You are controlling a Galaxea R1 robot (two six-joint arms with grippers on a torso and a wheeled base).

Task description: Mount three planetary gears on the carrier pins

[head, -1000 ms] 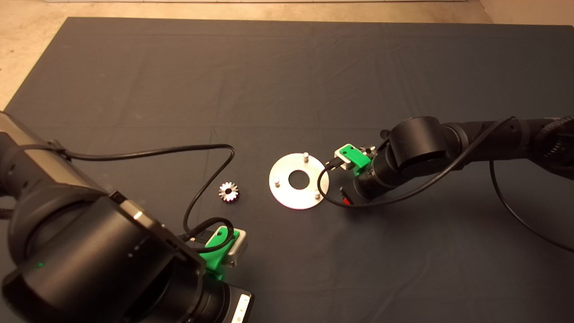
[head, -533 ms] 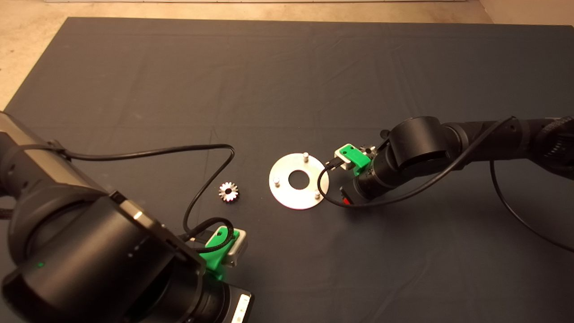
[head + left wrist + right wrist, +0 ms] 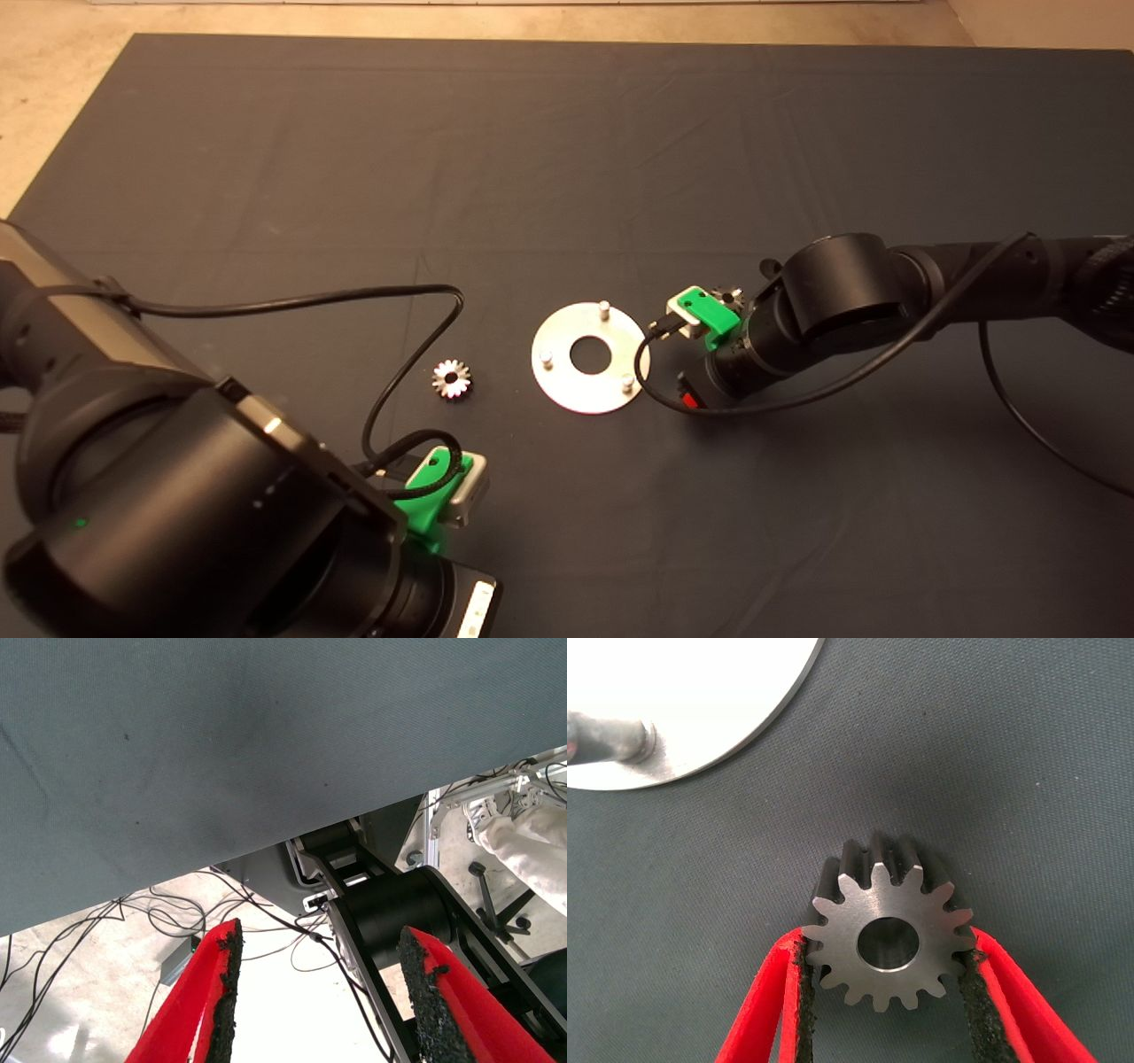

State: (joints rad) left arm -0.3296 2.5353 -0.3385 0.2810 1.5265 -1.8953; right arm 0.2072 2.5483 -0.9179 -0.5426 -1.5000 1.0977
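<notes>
I see no gear on the pins (image 3: 604, 309) yet. Right gripper (image 3: 888, 967) grips one gear (image 3: 888, 935) beside disc (image 3: 558, 383); left gripper (image 3: 319, 973) parked, fingers apart.

Count: three gears, one disc, three pins, two grippers.

Three small toothed gears show: one (image 3: 452, 378) lies alone on the mat left of the disc, one (image 3: 728, 295) peeks out behind the right arm's green mount, and one (image 3: 889, 936) sits between the right gripper's (image 3: 886, 992) two red fingers. One flat silver disc (image 3: 567, 385) carries three short pins (image 3: 604, 310), all bare. One dark mat (image 3: 567, 133) covers the table. The left gripper (image 3: 319, 992) also has two red fingers, spread apart.
</notes>
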